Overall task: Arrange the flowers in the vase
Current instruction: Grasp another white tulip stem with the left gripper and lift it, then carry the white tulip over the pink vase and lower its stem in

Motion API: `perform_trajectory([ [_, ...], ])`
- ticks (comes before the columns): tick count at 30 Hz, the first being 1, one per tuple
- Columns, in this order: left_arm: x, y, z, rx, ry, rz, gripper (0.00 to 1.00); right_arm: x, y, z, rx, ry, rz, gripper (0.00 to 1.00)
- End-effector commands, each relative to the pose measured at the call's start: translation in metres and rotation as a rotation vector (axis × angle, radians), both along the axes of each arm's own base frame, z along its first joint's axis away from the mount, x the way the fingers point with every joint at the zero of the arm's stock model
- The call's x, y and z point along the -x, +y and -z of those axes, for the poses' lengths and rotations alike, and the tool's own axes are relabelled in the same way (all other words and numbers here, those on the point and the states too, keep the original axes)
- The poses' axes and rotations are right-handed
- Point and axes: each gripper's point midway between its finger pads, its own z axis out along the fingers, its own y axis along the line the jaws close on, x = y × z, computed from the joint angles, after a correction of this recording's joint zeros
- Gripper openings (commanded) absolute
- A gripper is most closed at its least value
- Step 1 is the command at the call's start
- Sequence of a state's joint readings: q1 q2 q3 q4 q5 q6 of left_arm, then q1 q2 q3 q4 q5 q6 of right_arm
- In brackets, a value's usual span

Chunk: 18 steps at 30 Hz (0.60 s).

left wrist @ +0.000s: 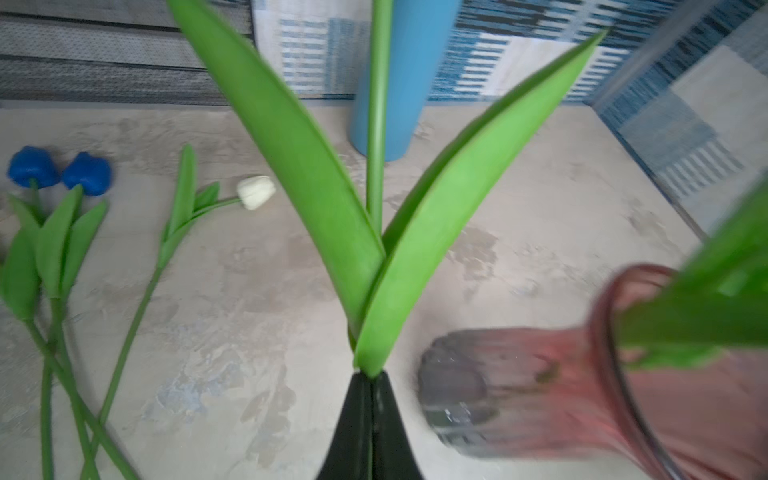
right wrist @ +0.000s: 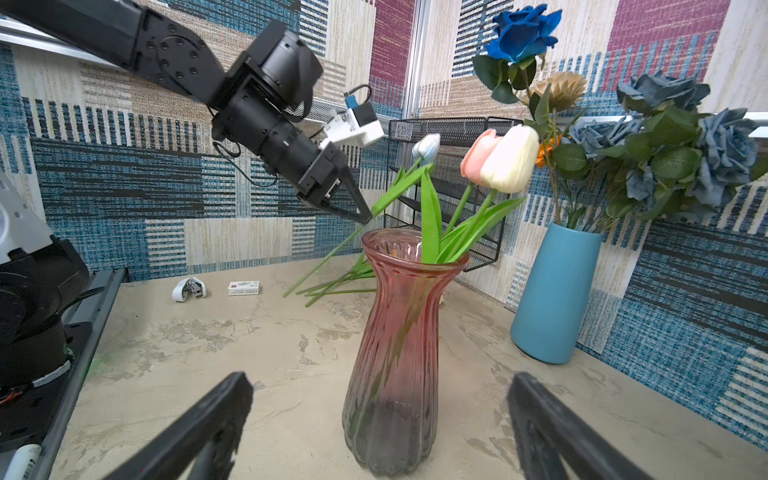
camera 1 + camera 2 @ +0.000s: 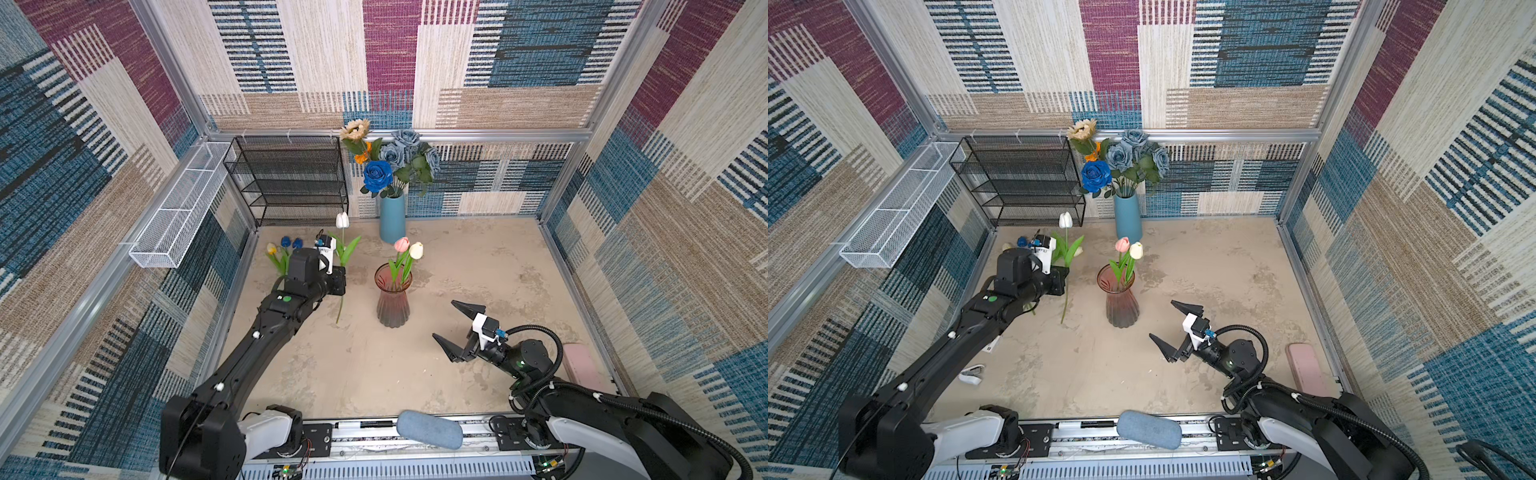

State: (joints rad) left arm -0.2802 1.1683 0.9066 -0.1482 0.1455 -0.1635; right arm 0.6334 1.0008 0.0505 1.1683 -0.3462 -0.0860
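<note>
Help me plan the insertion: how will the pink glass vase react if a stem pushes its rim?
The pink glass vase stands tall on a small base, so a rim push may tip it. Being glass, it is probably fragile. The two tulips inside likely add little steadying weight.

- Left arm (image 3: 249, 345): matte black links, small white round caps, a green dot sticker (image 3: 286, 297) near the wrist.
- Right arm (image 3: 532, 357): black, with a ribbed black cable hose (image 3: 540, 327) and a small green light (image 3: 520, 363).
- White camera mount (image 3: 484, 330) with a blue plug at each wrist.
- Right gripper (image 3: 444, 318): black fingers tapering to points.
</note>
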Motion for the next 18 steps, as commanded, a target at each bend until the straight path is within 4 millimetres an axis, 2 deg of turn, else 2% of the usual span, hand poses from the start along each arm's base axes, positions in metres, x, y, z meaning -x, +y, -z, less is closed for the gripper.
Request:
perform_trajectory([
  [1, 0.012, -0.031, -0.077, 0.058, -0.359, 0.176, 0.0, -0.001, -0.001, -0.008, -0.027, -0.019, 0.009, 1.0],
  [6, 0.05, -0.048, -0.12, 0.1, -0.607, 0.287, 0.0, 0.002, -0.002, -0.011, -0.035, -0.028, -0.002, 1.0],
  [10, 0.073, -0.058, -0.148, 0.179, -0.714, 0.368, 0.0, -0.001, -0.001, -0.008, -0.024, -0.021, 0.009, 1.0],
  [14, 0.083, -0.07, -0.171, 0.242, -0.772, 0.423, 0.0, 0.001, -0.001, -0.01, -0.03, -0.026, -0.001, 1.0],
  [18, 0.084, -0.081, -0.187, 0.304, -0.818, 0.45, 0.0, -0.002, 0.001, -0.006, -0.019, -0.014, 0.001, 1.0],
])
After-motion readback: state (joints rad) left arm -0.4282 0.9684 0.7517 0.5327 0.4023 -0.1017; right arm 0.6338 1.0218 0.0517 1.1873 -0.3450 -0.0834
